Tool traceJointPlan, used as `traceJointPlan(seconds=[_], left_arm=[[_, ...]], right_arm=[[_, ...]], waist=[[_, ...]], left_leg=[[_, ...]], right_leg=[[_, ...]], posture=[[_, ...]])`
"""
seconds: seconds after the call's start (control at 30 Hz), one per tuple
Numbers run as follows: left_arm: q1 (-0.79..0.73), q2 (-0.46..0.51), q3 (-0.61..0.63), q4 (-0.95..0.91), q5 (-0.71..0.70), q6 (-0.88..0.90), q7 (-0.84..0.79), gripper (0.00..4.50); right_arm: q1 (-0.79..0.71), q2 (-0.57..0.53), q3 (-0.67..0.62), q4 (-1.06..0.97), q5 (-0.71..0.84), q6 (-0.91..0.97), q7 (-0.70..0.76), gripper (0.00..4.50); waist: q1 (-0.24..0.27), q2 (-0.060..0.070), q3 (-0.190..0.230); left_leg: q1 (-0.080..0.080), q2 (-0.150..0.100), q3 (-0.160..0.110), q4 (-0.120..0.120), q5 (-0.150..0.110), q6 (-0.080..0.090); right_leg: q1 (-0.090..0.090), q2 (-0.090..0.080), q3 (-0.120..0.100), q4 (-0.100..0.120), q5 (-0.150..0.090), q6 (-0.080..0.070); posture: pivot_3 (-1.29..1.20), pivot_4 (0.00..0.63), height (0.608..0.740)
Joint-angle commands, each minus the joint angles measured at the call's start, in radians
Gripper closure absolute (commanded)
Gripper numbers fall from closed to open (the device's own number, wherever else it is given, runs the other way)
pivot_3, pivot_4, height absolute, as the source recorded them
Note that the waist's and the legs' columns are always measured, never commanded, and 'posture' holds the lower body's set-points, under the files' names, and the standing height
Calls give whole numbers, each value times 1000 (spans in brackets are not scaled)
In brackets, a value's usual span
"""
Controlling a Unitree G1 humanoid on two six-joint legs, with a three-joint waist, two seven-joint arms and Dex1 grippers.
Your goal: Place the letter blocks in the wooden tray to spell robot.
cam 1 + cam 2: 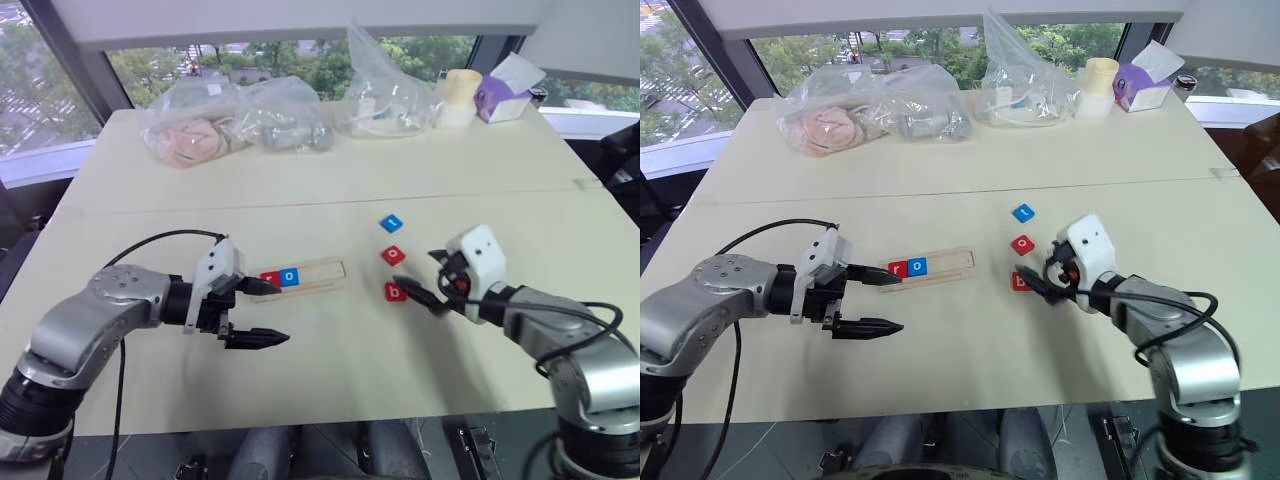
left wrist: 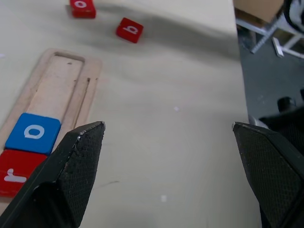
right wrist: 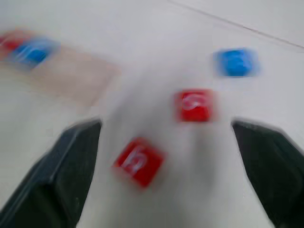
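I see the tray lying flat on the tabletop, near the middle. It is long and thin, and its long side runs from my left to my right, with the right end tipped a little away from me. Two blocks sit side by side in its slot at the left end: a red r first, then a blue o touching it. The rest of the slot is bare wood. Three more blocks lie loose on the tabletop to the right of the tray, well apart from it. They make a short row going away from me: a red b closest, a red o in the middle, and a blue block farthest away. I cannot read the letter on the blue one. The red o and the blue block sit turned at a slant. My left gripper hangs just in front of the left end of the tray, pointing to the right, and its fingers are spread wide with nothing between them. One finger tip reaches over the tray edge beside the red r. My right gripper is just beside the red b, pointing left, and its fingers are wide apart too and hold nothing. Some clear bags and a small box sit at the far side of the tabletop.
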State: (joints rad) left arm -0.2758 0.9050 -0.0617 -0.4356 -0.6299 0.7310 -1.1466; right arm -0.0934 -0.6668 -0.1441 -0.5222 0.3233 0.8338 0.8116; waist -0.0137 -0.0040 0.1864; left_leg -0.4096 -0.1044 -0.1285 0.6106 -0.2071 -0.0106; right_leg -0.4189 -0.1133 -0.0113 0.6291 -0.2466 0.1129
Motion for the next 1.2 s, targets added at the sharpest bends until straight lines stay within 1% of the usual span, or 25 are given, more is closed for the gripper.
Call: traceJointPlan(seconds=[0.03,0.1,0.2,0.3,0.53,0.57,0.63,0.73,0.8,0.93,0.97,1.07,1.13,1.2], left_arm=[[-7,25,-11,-37,3,-43,-60,0],[-28,11,-17,-36,-4,-38,-62,0],[-42,1,-23,-37,4,-41,-57,0],[-22,0,-12,-45,5,-33,-34,0],[12,1,6,-64,-4,-24,4,0],[14,1,8,-63,-3,-24,8,0],[16,1,13,-59,0,-25,18,0],[24,7,27,-49,3,-25,32,0],[35,14,42,-36,7,-29,37,0],[56,35,78,14,32,-45,47,0],[62,51,96,49,58,-64,51,0],[66,101,179,179,112,-106,69,0],[76,125,214,196,98,-104,50,0],[92,140,212,183,94,-103,29,0]], right_arm=[[-15,-106,60,212,-30,-330,240,47],[-65,-123,99,331,-53,-450,291,47],[-133,-121,148,470,-95,-574,328,47],[-219,-100,208,632,-141,-700,367,47],[-318,-61,284,818,-195,-849,421,47],[-330,-53,288,840,-198,-862,425,267],[-350,-41,289,877,-201,-884,433,908],[-362,-34,287,887,-189,-892,447,2419],[-359,-35,286,867,-183,-883,451,3313],[-373,-35,285,792,-169,-804,443,3350],[-393,-30,288,758,-153,-743,446,3350],[-506,15,307,694,-126,-576,435,3350],[-585,56,342,689,-142,-518,424,3350],[-642,98,386,697,-165,-496,425,3350]], waist=[[-4,0,0],[-5,-2,2],[0,-3,3],[2,-4,3],[1,-5,3],[0,-5,3],[-2,-5,3],[-1,-5,3],[0,-5,3],[-1,-5,3],[-1,-4,3],[-4,-4,4],[-8,-4,4],[-5,-4,4]], left_leg=[[0,0,2,0,0,0],[1,1,4,1,0,1],[1,3,5,2,0,1],[1,3,5,2,0,1],[0,3,5,2,-1,1],[1,3,5,2,-1,1],[2,3,5,2,-1,1],[2,5,5,3,0,0],[2,5,5,3,0,0],[2,5,5,3,0,0],[2,5,5,3,0,0],[1,7,8,2,0,0],[1,10,10,2,0,0],[1,13,11,2,0,0]], right_leg=[[0,0,1,0,1,-1],[0,-1,3,0,2,-3],[0,-1,3,1,3,-4],[0,0,3,1,3,-5],[-1,0,4,0,4,-3],[-1,0,4,1,4,-3],[0,1,4,1,4,-5],[0,2,4,1,5,-6],[0,2,4,1,5,-6],[0,3,5,2,5,-6],[-1,3,5,2,5,-6],[-5,4,7,2,6,-8],[-6,8,9,2,8,-10],[-7,11,9,2,8,-11]], posture=[[0,150,740],[0,150,740],[0,150,740],[0,150,740],[0,150,740],[0,150,740],[0,150,740],[0,150,740],[0,150,740],[0,150,740],[0,150,740],[0,150,740],[0,150,740],[0,150,740]])
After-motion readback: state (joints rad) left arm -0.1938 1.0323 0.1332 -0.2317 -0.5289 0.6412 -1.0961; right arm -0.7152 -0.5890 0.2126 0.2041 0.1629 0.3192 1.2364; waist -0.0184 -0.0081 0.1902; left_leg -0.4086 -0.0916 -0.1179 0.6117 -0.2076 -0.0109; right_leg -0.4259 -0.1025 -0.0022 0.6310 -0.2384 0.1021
